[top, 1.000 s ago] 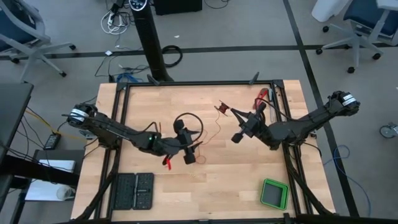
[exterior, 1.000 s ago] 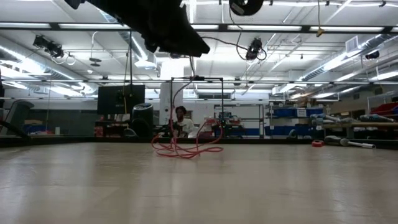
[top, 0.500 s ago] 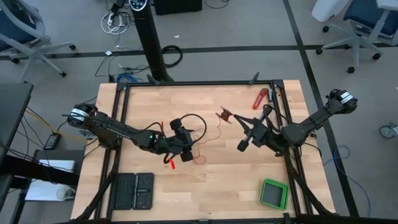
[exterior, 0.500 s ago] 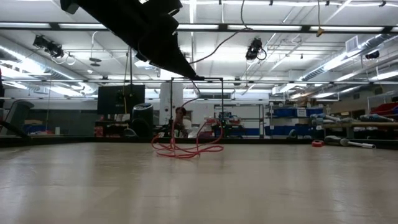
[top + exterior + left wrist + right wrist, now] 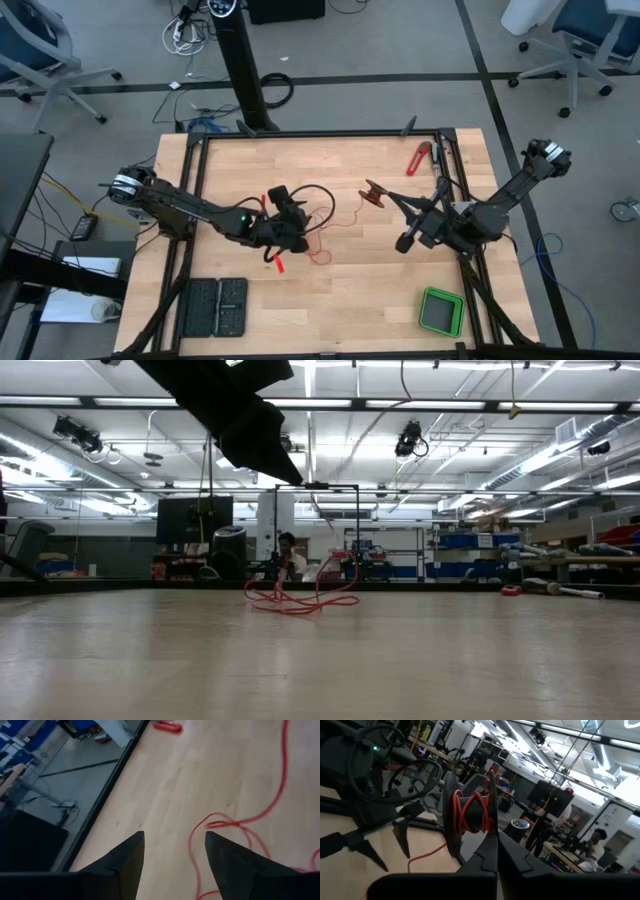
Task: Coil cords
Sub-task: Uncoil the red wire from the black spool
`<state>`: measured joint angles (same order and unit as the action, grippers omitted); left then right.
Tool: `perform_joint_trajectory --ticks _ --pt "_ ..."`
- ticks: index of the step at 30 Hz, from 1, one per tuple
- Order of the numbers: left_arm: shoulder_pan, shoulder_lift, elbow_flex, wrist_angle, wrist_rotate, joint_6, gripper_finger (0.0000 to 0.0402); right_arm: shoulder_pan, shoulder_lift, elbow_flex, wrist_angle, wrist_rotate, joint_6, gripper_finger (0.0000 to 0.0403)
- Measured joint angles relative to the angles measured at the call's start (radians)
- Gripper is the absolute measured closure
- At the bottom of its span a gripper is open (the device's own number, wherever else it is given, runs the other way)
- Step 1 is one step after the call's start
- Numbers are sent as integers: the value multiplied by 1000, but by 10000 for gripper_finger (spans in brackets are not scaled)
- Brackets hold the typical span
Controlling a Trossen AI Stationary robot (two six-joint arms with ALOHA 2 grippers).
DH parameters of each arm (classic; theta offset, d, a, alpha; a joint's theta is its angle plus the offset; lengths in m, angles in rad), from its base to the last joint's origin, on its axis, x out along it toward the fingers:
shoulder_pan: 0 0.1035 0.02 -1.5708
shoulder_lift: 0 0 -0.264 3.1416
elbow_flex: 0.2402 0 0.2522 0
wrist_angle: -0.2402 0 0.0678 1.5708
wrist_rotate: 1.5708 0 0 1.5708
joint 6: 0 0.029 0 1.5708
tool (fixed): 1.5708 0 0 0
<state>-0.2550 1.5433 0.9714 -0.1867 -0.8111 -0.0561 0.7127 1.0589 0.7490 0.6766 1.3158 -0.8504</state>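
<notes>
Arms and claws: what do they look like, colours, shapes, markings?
Both arms are dark, slim, jointed, with pale ringed shoulder joints. The left claw has two matte black tapered fingers; a small green light glows on the left arm. The right claw is black too.

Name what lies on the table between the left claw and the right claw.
Only bare wood crossed by the slack red wire, running from the spool in the right claw toward the open left claw; the high view shows it.
</notes>
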Motion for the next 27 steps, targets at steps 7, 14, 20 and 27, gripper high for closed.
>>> perform_joint_trajectory --ticks 7,14,20,27 --pt "0 -1 83 -60 40 -2 188 45 -26 0 0 64 -5 403" --pt "0 -1 98 187 171 0 188 23 -17 0 -4 63 39 403" --pt "0 0 98 370 249 -3 188 -38 28 0 -11 -3 114 403" --pt "1 1 97 415 244 -35 188 -117 99 0 -11 -154 219 403"
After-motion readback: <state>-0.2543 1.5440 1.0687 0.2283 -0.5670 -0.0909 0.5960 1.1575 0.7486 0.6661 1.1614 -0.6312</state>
